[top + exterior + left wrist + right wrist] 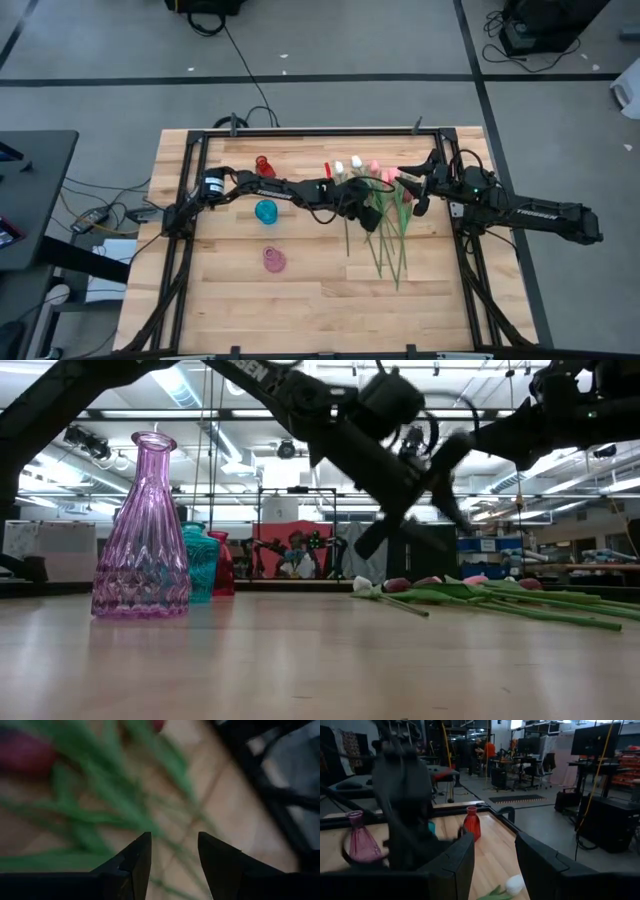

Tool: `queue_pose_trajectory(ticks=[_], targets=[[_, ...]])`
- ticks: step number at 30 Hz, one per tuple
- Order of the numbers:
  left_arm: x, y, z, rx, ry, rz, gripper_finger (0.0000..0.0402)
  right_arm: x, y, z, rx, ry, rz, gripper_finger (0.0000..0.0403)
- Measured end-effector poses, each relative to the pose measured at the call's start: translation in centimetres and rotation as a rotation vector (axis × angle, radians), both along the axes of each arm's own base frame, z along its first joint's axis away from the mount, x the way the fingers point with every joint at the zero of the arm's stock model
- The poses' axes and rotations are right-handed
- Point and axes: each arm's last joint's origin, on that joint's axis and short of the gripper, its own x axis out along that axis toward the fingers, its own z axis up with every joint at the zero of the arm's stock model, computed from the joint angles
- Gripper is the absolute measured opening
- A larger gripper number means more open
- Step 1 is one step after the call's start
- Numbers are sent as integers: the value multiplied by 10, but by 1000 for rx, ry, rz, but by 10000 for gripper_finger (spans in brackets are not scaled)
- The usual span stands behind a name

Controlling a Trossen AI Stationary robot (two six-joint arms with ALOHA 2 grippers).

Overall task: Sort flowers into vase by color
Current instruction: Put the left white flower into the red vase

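Note:
Several flowers (380, 225) lie flat on the wooden table, right of its middle, white and pink heads (356, 165) toward the far edge and green stems running nearward. They show low in the low view as flowers (480, 595). My left gripper (370, 218) hangs open just above the stems, slanting down. In its wrist view the left gripper (175, 852) has blurred green stems (115, 795) and a dark red head (25, 752) beyond its fingers. My right gripper (415, 185) waits open and level at the far right, beside the flower heads; the right gripper (492, 857) is bare in its own view.
Three glass vases stand left of the flowers: a red vase (264, 165) far, a teal vase (265, 211) in the middle, a pink vase (274, 260) nearer. A black frame (470, 260) borders the table. Bare wood lies along the near edge.

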Motion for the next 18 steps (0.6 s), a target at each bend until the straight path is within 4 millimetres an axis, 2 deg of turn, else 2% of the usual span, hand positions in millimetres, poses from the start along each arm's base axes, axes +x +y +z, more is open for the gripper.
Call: queue_pose_trajectory(ticks=[3,8,18], targets=[[-5,4,-11,-15,96,17,166,0,0,1,-2,-6,0,155],[-16,11,-16,30,227,110,166,0,0,1,-2,-8,0,155],[-22,15,-9,146,342,221,166,0,0,1,-7,-12,0,155]])
